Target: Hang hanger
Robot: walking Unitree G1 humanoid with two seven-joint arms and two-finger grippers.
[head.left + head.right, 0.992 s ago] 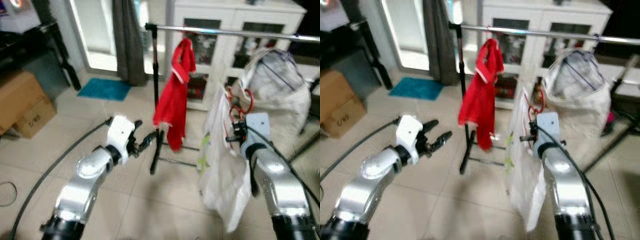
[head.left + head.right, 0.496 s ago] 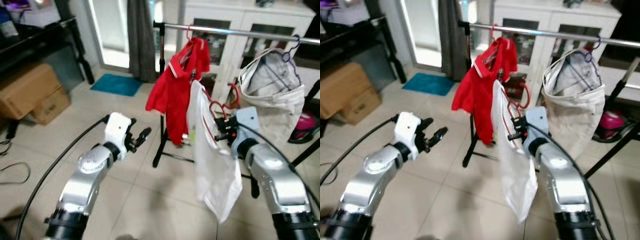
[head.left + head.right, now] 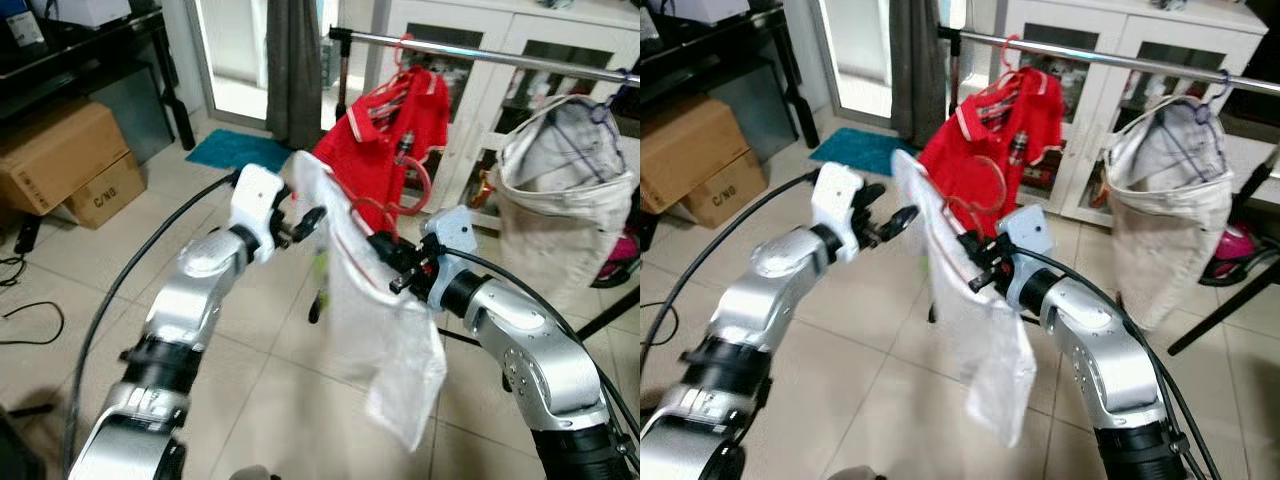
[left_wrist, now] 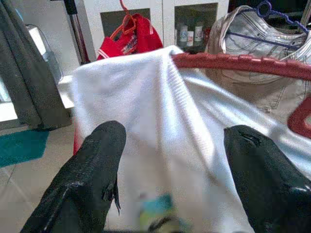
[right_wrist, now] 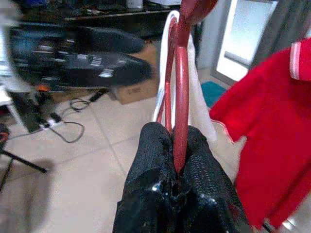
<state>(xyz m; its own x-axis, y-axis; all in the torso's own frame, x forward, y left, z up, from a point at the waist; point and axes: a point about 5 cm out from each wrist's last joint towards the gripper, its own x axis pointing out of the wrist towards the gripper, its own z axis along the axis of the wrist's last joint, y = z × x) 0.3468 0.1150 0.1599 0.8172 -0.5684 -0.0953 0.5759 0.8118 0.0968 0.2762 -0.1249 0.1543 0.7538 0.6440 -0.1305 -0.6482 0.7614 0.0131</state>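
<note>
A: Left gripper (image 3: 300, 222) has come up to the white shirt (image 3: 375, 320), fingers spread either side of its shoulder, not closed.

B: Right gripper (image 3: 975, 266) stays clamped on the red hanger (image 5: 181, 92), now swung across in front of the red shirt (image 3: 400, 125).

A: Rail (image 3: 480, 52) above and behind; hanging not yet done.

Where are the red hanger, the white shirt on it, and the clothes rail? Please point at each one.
red hanger (image 5: 181, 87): right wrist view, on its bar above the shut fingers.
white shirt (image 3: 385, 335): left eye view, on the hanging body of the cloth.
clothes rail (image 3: 520, 56): left eye view, on the bare metal bar.
</note>
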